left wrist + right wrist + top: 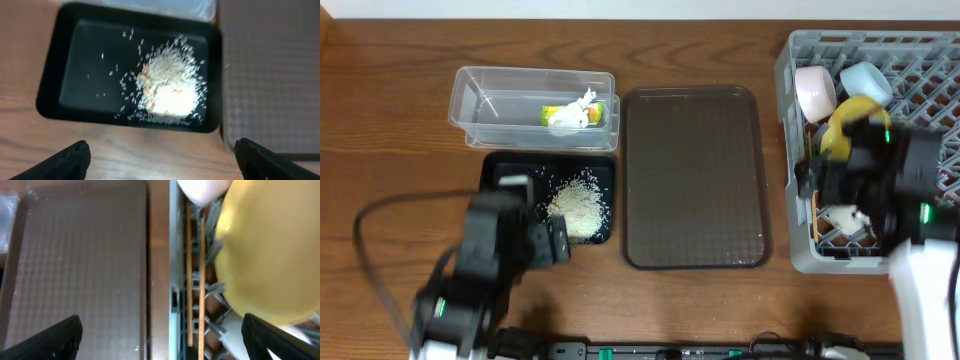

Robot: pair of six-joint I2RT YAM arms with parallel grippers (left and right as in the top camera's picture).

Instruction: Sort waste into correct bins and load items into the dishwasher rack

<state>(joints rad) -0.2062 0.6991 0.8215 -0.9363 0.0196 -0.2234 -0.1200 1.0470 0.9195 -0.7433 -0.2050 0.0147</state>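
Note:
The clear bin point(480, 105) holds the green-and-yellow wrapper point(560, 113) and the white tissue point(584, 104). White rice point(578, 205) point(167, 90) lies heaped in the black bin point(498, 165) point(55, 75). My left gripper point(535, 235) point(162, 162) hangs open and empty by that bin's near edge. The grey rack point(800, 255) point(175, 255) holds the pink bowl point(814, 90) point(202, 190), blue bowl point(865, 80), yellow plate point(842, 125) point(265, 250), white cup point(845, 220) and chopsticks point(202, 280). Over the rack's left wall my right gripper point(825, 175) point(162, 340) is open, holding nothing.
A large dark brown serving tray point(692, 180) point(80, 265) lies between the bins and the rack, close to both. My right arm covers part of the rack's left half. Cables run along the table's front edge.

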